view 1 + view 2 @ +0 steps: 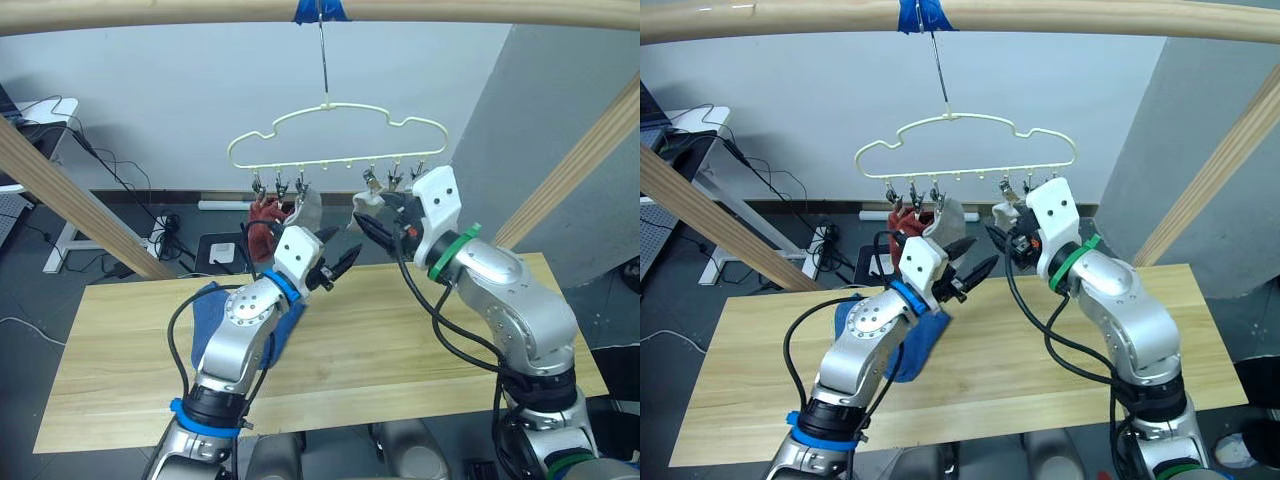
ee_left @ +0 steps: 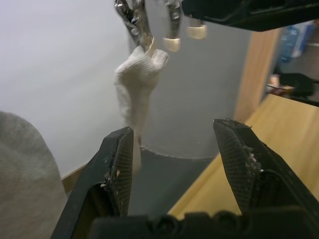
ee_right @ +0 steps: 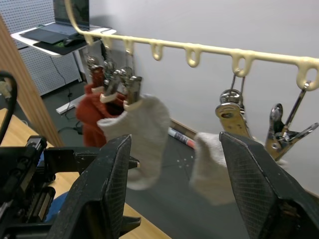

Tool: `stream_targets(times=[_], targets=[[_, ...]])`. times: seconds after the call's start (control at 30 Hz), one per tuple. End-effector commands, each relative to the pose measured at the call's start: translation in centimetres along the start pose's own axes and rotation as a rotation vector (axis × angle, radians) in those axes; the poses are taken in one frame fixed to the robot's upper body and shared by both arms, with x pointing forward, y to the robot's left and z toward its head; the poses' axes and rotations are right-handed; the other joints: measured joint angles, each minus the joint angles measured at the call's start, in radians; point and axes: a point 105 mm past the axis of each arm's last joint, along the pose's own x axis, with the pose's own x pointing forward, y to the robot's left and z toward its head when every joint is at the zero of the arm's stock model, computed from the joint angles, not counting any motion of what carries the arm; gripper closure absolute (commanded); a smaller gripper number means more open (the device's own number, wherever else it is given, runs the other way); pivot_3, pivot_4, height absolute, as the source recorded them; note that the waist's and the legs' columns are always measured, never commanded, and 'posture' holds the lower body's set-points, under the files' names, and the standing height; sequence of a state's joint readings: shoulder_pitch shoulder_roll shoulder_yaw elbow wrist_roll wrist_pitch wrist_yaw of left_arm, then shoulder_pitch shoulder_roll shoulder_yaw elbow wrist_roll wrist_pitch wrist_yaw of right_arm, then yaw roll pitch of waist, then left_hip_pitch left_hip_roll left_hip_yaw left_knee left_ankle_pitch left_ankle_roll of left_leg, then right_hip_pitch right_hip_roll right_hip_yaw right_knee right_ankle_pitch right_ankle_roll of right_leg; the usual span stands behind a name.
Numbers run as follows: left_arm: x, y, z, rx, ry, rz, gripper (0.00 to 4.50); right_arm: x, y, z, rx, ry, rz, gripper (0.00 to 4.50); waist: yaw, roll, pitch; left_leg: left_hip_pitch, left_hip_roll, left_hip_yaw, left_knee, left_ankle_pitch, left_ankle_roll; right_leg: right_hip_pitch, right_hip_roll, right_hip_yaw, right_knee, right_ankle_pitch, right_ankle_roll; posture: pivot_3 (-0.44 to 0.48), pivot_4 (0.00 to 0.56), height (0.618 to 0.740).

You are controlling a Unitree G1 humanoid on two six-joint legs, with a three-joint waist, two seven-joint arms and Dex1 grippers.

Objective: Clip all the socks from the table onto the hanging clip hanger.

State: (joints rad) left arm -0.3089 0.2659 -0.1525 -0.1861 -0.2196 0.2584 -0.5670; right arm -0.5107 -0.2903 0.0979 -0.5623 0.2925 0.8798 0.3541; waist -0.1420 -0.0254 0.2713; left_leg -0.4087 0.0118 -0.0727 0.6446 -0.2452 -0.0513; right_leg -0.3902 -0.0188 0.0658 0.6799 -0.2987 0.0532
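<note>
Table point(image 1: 400, 350): blue sock point(image 1: 215, 305) at 9 o'clock | hanger point(image 1: 335, 135): I see grey point(image 3: 149, 134), red point(image 1: 263, 225) socks clipped | left gripper point(image 2: 174, 164) spread | right gripper point(image 3: 174, 184) spread

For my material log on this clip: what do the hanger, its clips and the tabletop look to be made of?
The clip hanger looks like thin wire under a smooth pale yellow-green coating, probably plastic, judging by its moulded loops. The clips seem bare metal: silvery and reflective, some with pale tips. The table appears to be light wood with visible grain and plank seams, matte finish.
</note>
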Motion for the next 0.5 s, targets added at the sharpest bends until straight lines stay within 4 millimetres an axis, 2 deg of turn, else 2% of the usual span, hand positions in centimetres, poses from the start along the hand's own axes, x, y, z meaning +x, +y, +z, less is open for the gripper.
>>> stream_targets(times=[0.03,0.3,0.33,0.37,0.5], targets=[[-1.6,-0.2,3.2,0.063,-0.069,-0.122,1.70,-1.6,-1.8,1.5,-0.058,-0.061,-0.117,1.56,0.001,0.000,0.000,0.000,0.000,0.000,0.000,0.000,0.000,0.000,0.000,0.000,0.000,0.000,0.000,-0.203,0.270,0.740],[-2.8,1.2,6.3,0.081,-0.052,-0.215,1.70,-1.2,-3.9,0.7,-0.036,-0.042,-0.226,1.56,0.002,0.000,0.001,0.000,0.000,0.000,0.000,0.000,0.000,0.000,0.000,0.000,0.000,0.000,0.000,-0.185,0.267,0.740],[-2.8,1.2,6.7,0.085,-0.053,-0.221,1.67,-1.1,-4.1,0.6,-0.031,-0.038,-0.235,1.95,0.002,0.000,0.001,0.000,0.000,0.000,0.000,0.000,0.000,0.000,0.000,0.000,0.000,0.000,0.000,-0.185,0.267,0.740],[-2.8,1.2,7.0,0.089,-0.055,-0.226,1.67,-0.9,-4.4,0.4,-0.024,-0.031,-0.244,2.13,0.002,0.000,0.001,0.000,0.000,0.000,0.000,0.000,0.000,0.000,0.000,0.000,0.000,0.000,0.000,-0.177,0.266,0.740],[-2.6,1.3,7.6,0.110,-0.058,-0.229,1.67,-0.3,-5.0,-0.1,-0.007,-0.009,-0.266,2.13,0.003,0.000,0.001,0.000,0.000,0.000,-0.001,0.000,0.000,0.000,0.000,0.000,-0.001,0.000,0.000,-0.170,0.262,0.740]])
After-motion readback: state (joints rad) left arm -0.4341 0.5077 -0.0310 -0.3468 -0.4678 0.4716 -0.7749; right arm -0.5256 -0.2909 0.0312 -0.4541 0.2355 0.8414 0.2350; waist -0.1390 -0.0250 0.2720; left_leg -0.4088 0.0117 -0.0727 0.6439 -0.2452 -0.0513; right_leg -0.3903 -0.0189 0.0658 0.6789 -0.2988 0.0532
